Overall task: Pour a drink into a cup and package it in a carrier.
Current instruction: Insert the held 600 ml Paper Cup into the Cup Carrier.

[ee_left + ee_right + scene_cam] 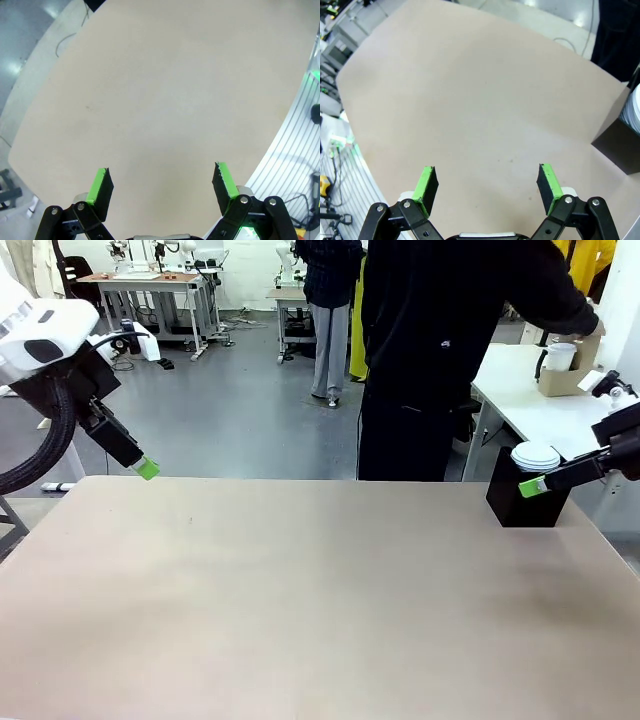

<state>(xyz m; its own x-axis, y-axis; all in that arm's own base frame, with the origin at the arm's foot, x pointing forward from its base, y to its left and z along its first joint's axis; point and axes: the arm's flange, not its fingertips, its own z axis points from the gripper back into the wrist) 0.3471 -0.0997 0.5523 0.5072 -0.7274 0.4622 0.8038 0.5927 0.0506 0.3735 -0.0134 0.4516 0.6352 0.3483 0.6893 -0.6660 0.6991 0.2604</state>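
- Left gripper (162, 185) and right gripper (487, 185): jaws spread, nothing held, parked apart above the table (300, 600), apparently waiting
- Black box (525, 502) at far right edge, white lids (536, 456) on top
- Person's hand (597, 328) at carrier (565, 378) with cup (560, 354) on the side table, probably fetching them

Place: a robotics lab, open-plan.
Floor: smooth grey floor (250, 410), glossy, with loose cables on it, beyond the left claw (147, 469).
Benches: metal-framed workbenches (150, 290) at the back, carrying more equipment.
Worktop: wide plain beige worktop (300, 600), below both claws.
Side table: white table (540, 410) behind the right claw (532, 487).
People: a person in dark clothing (440, 350) stands at the worktop's far edge.
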